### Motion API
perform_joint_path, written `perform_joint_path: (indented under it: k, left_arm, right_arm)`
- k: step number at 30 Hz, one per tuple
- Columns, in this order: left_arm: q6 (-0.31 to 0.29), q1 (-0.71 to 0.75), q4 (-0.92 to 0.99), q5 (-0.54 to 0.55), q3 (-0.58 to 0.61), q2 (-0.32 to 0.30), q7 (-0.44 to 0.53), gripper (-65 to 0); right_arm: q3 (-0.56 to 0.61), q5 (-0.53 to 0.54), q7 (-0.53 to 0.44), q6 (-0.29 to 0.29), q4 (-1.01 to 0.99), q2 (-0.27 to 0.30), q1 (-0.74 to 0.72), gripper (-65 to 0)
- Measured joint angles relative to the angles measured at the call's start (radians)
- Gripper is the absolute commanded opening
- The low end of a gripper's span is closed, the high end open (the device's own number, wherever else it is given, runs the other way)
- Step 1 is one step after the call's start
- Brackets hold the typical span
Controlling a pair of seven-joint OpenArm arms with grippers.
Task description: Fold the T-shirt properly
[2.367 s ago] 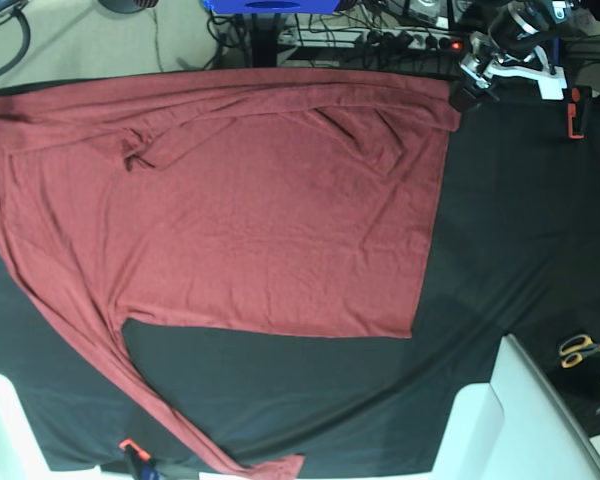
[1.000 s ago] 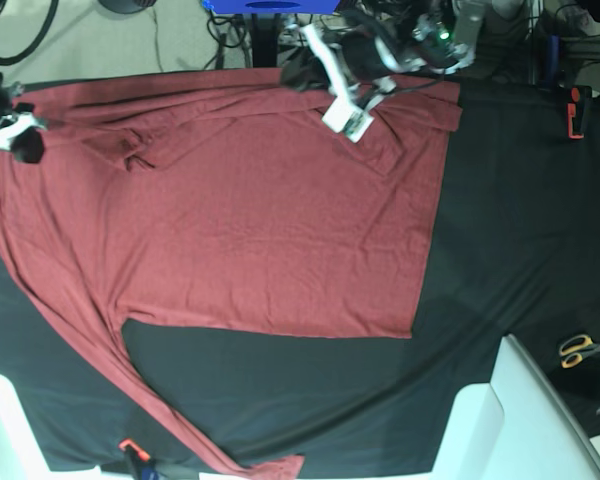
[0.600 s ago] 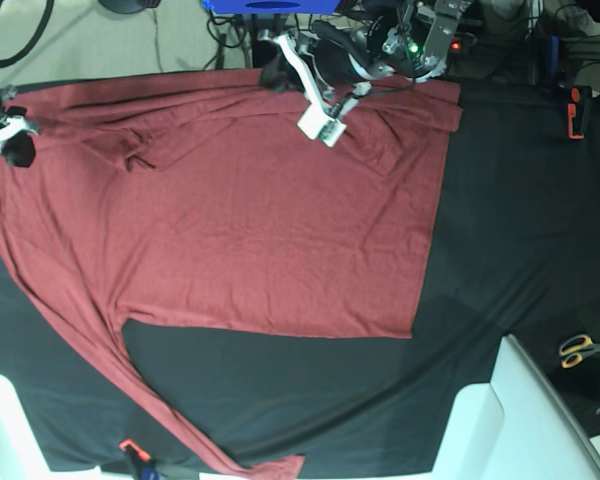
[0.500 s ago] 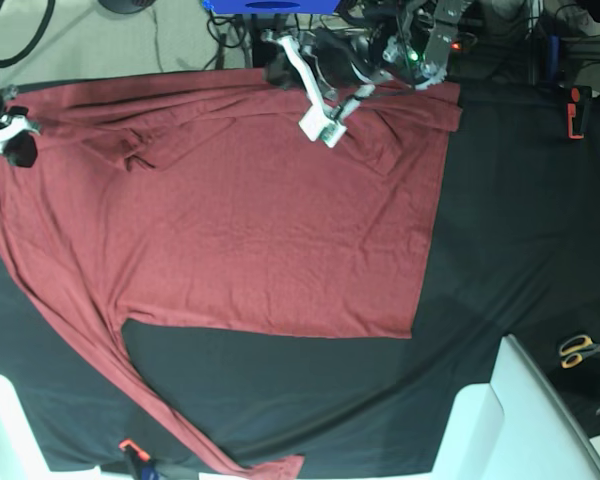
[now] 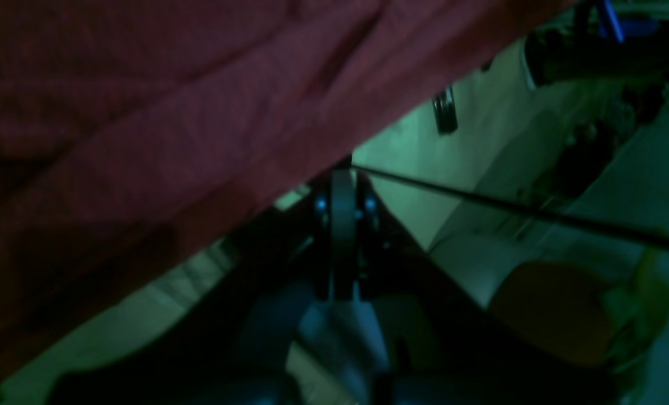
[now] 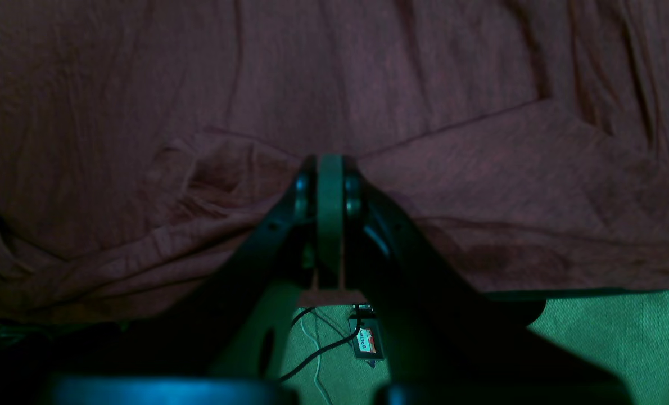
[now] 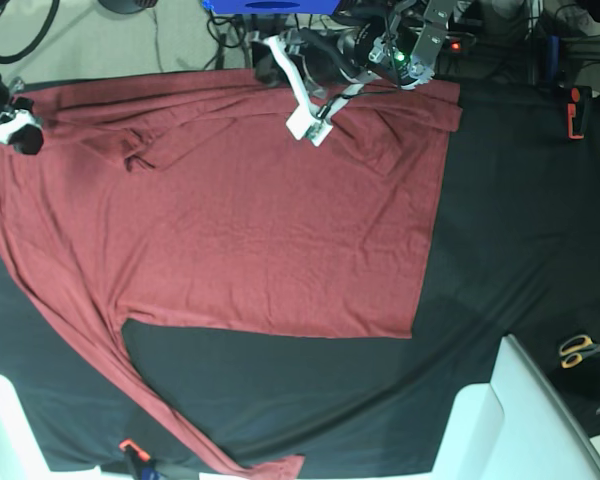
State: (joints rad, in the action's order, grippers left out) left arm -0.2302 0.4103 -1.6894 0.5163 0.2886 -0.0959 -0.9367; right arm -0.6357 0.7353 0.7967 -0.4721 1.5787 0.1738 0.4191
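Observation:
The brick-red T-shirt (image 7: 250,220) lies spread flat on the black table cloth (image 7: 520,230), with one long sleeve trailing toward the front edge. My left gripper (image 7: 267,62) reaches in from the back right and sits shut over the shirt's far edge. In the left wrist view its closed tips (image 5: 343,171) meet the hem of the red cloth (image 5: 143,112). At the far left my right gripper (image 7: 25,138) is shut above the shirt's shoulder. From the right wrist camera the tips (image 6: 330,160) stand over a creased fold (image 6: 424,84). I see no cloth pinched in either.
Orange-handled scissors (image 7: 583,348) lie at the right edge. A red clamp (image 7: 576,112) sits at the back right. A white block (image 7: 520,420) fills the front right corner. An orange-tipped tool (image 7: 132,450) lies by the front edge. Cables run behind the table.
The left arm has swung in from the back right corner and slid leftward along the shirt's far edge. The right gripper came in at the far left and shifted slightly back. The shirt stays put.

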Motion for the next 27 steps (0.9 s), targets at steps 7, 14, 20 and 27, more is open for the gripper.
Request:
perform_joint_path:
  k: [7, 14, 20, 27]
  left_arm:
    - [0.004, -0.096, -0.022, 0.008, 0.177, -0.131, -0.048, -65.0]
    - [0.006, -0.267, -0.14, -0.007, 0.251, -0.232, -0.302, -65.0]
    - [0.002, -0.412, -0.162, -0.002, 0.396, -0.277, -0.411, -65.0]
    - [-0.002, -0.452, -0.136, 0.003, 0.54, -0.274, -0.408, -65.0]
  right_arm:
    - [0.0, 0.001, 0.0, 0.0, -0.002, 0.005, -0.013, -64.5]
    - [0.0, 0.0, 0.0, 0.0, -0.002, 0.003, -0.013, -64.5]
    - [0.0, 0.0, 0.001, 0.0, -0.002, 0.002, -0.011, -64.5]
    - [0.0, 0.0, 0.0, 0.0, -0.002, 0.002, -0.008, -64.5]
